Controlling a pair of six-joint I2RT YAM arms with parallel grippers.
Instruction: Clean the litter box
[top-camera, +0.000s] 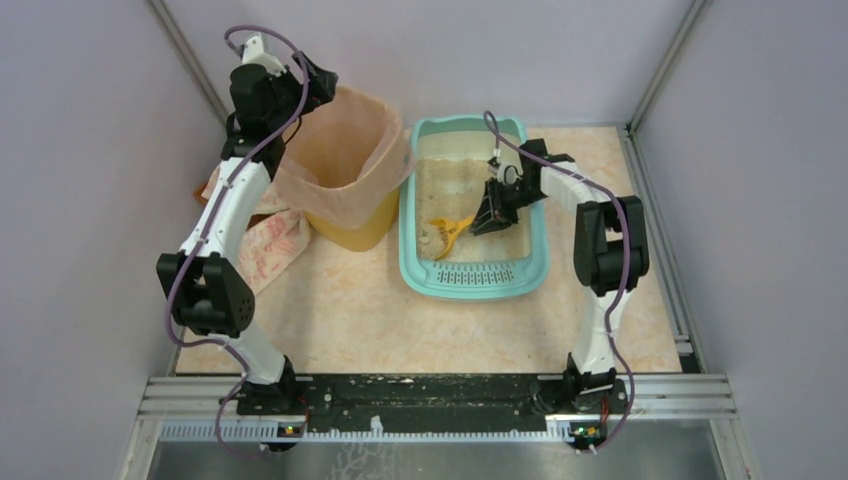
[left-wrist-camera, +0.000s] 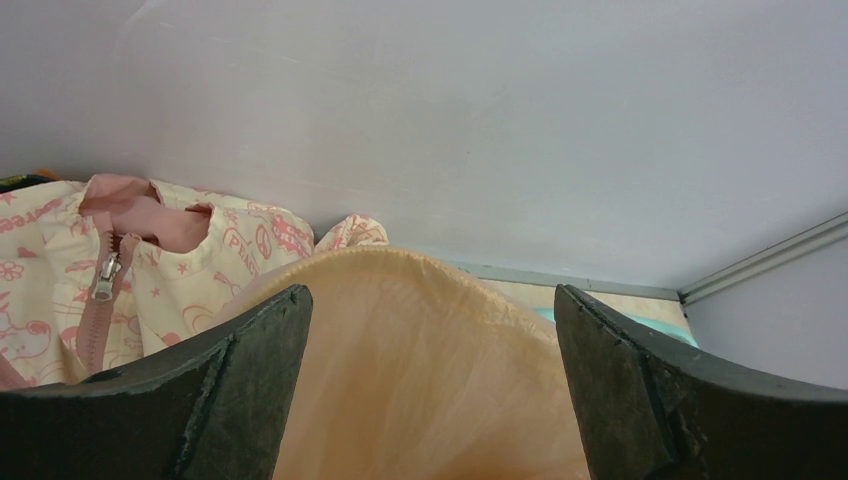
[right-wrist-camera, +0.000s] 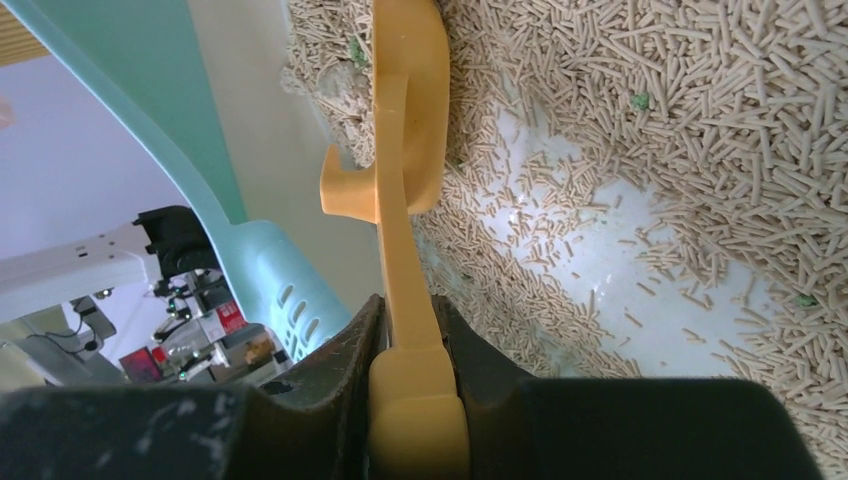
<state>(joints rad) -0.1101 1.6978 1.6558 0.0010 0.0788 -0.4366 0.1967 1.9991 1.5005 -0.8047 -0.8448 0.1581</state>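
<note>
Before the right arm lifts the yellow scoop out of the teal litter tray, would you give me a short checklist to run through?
1. Grip: the right gripper is shut on the handle of the yellow plastic scoop: ok.
2. Scoop head down in the beige pellet litter inside the teal rectangular plastic litter box: ok.
3. Waste clump loaded on the scoop: cannot tell.
4. Round yellow bin with its peach bag liner standing open beside the box: ok.
5. The left gripper is open and empty, at the liner's rim: ok.
6. Room over the bin beside that gripper for tipping: cannot tell.
</note>
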